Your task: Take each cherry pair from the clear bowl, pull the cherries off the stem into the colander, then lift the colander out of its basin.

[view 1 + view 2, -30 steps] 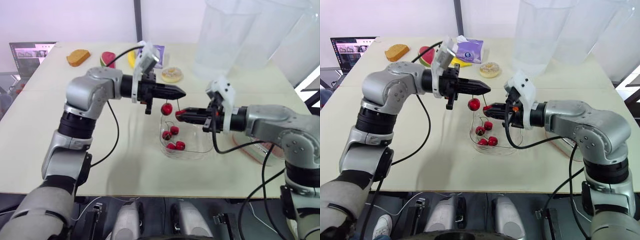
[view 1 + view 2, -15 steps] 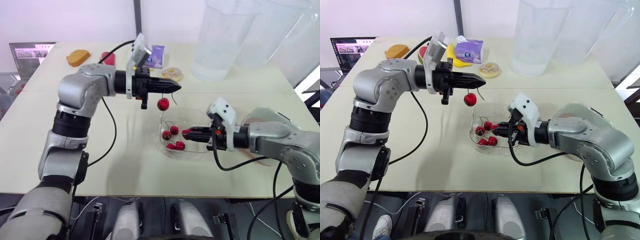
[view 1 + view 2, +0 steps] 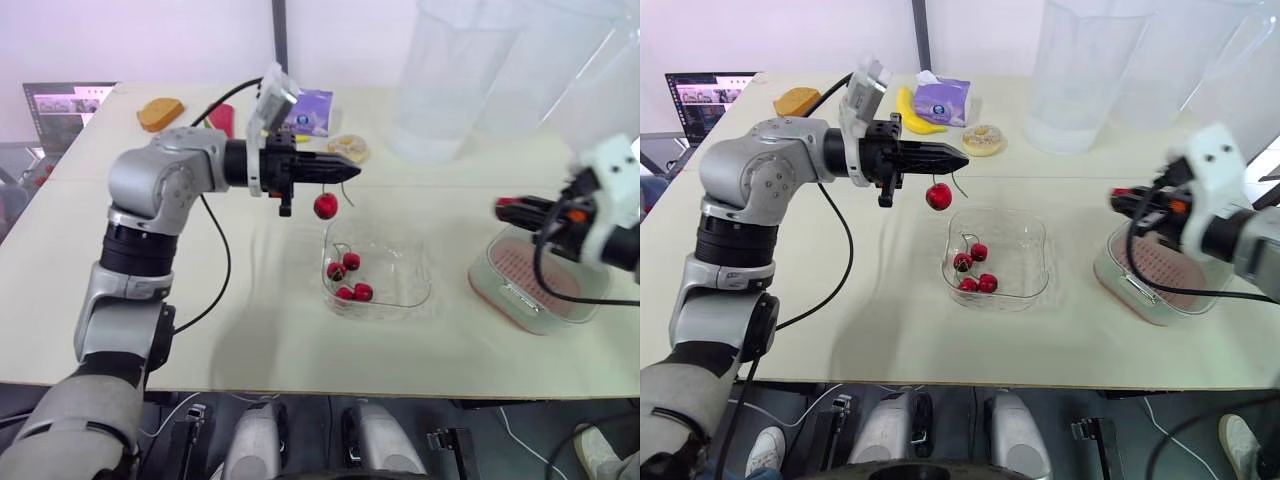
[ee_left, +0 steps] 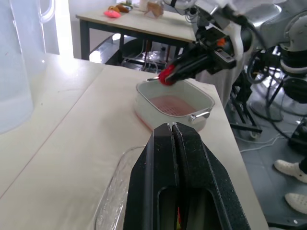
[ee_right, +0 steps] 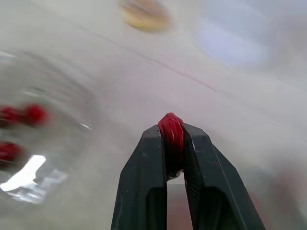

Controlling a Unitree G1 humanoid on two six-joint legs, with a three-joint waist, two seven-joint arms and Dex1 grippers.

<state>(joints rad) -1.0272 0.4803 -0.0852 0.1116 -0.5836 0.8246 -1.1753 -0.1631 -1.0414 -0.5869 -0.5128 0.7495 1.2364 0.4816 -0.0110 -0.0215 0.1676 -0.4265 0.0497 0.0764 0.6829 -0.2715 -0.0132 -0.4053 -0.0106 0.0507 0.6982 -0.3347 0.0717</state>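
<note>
Right end effector swung off the bowl to over the colander, pinching a plucked cherry. Left end effector clamps the stem; second cherry dangles beneath it. I judge cherries light, soft, slick: pinch mid-body, gently.

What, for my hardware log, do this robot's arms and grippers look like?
The left arm is built of rounded silver-grey shells with black joint bands; the right arm looks alike. Each wrist carries a white camera block and a looping black cable. The left gripper and right gripper have slim, tapering black fingers.
</note>
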